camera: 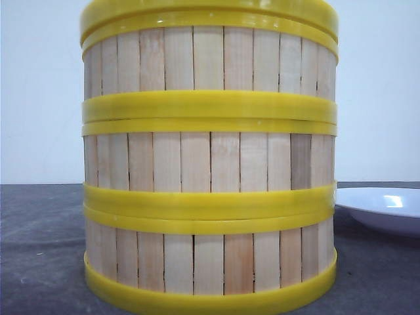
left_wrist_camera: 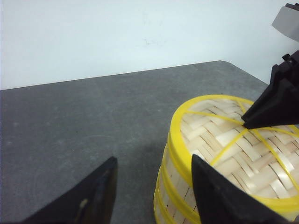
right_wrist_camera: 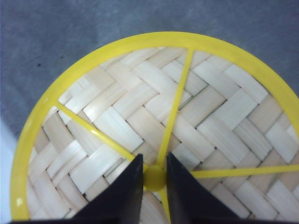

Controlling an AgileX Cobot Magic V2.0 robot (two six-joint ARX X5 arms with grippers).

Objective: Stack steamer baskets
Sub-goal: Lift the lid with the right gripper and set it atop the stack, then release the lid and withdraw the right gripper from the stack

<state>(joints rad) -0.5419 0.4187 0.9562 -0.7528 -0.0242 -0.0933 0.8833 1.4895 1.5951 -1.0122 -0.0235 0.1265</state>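
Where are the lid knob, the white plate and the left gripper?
lid knob [right_wrist_camera: 154,177], right wrist view, yellow hub between the fingers.
white plate [camera: 384,207], front view, its rim beside the stack.
left gripper [left_wrist_camera: 154,186], left wrist view, midway between fingertips.

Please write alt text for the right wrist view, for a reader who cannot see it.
The right gripper has its black jaws closed on the small yellow knob at the centre of a woven lid with a yellow rim and yellow spokes. The dark grey table lies beyond it.
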